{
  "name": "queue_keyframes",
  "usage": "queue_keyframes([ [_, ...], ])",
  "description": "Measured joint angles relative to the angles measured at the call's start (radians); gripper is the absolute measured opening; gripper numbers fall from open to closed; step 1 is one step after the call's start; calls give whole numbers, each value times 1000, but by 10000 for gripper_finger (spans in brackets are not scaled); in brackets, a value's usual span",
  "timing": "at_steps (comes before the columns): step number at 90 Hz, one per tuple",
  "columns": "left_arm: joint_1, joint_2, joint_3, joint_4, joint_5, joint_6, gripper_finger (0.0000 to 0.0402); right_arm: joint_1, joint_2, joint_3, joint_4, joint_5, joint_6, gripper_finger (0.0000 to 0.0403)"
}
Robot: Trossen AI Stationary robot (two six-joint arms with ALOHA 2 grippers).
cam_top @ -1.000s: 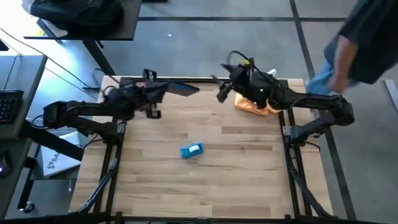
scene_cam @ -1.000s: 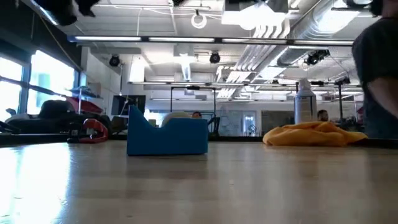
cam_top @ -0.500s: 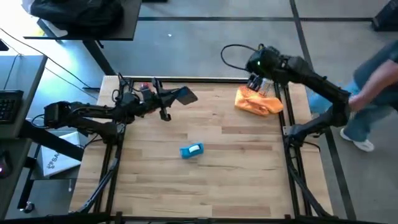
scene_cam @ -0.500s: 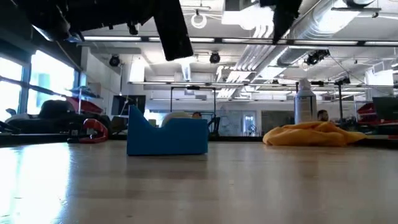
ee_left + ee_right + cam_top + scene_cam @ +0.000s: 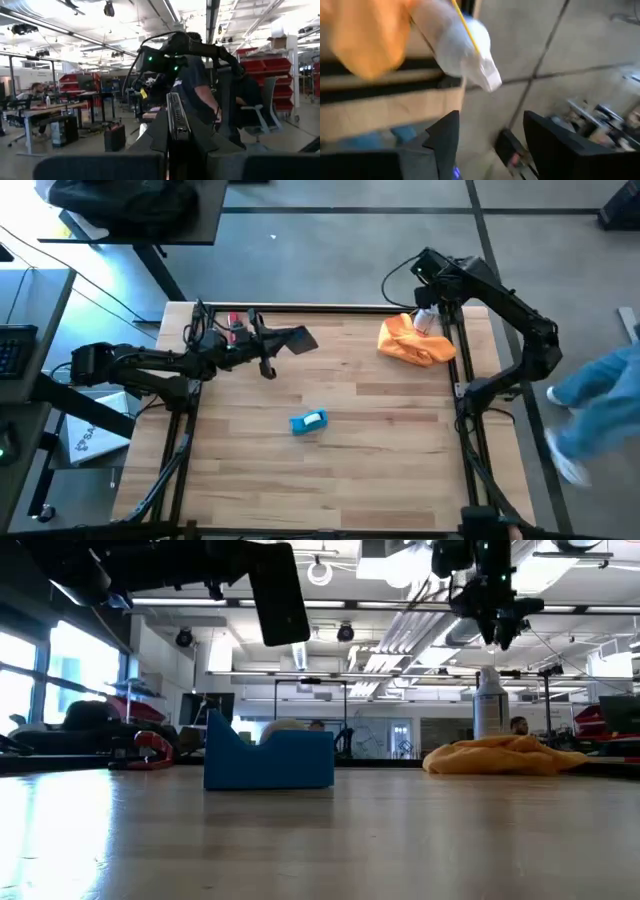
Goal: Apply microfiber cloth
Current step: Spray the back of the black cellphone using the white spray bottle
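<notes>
The cloth (image 5: 414, 342) lies crumpled at the worktop's (image 5: 350, 440) far right corner. The right gripper (image 5: 433, 298) hovers above the bottle beside it, jaws open and empty; it should drop straight onto the bottle, clear of the cloth. The left gripper (image 5: 268, 346) clamps the phone (image 5: 292, 339).

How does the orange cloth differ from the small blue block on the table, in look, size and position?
The microfiber cloth is bright orange, soft and crumpled into folds; the blue block is rigid with straight edges. The microfiber cloth spreads wider and lies low in the low view, while the blue block stands taller there. The microfiber cloth lies near the table's far right corner, close to the right gripper; the blue block sits near the middle. Both rest on the wooden table, and neither is held.
</notes>
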Motion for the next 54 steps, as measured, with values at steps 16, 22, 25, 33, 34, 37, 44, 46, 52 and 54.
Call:
queue_keyframes([
  [16, 0, 0, 0, -22, 3, 20, 12, -11, 3, -96, 127, 79, -80, 172],
  [22, 0, 0, 0, -33, 3, 20, 12, -11, 8, -119, 120, 93, -81, 172],
  [25, 0, 0, 0, -43, 3, 20, 12, -11, 8, -131, 120, 94, -81, 172],
  [33, 0, 0, 0, -63, 3, 18, 12, -3, 8, -165, 126, 105, -88, 172],
  [34, 0, 0, 0, -65, 3, 18, 12, 0, 8, -170, 127, 108, -91, 172],
  [37, 0, 0, 0, -72, 3, 10, 12, 7, 8, -180, 129, 112, -102, 172],
  [44, -6, 0, 0, -92, 4, -2, 12, 27, 8, -196, 135, 113, -125, 172],
  [46, -9, 0, 0, -97, 3, -3, 12, 32, 8, -200, 144, 119, -130, 172],
  [52, -21, 0, 0, -106, 4, -4, 12, 45, 8, -203, 168, 139, -145, 172],
  [54, -25, 0, 0, -106, 4, -4, 12, 48, 8, -203, 178, 144, -149, 172],
])
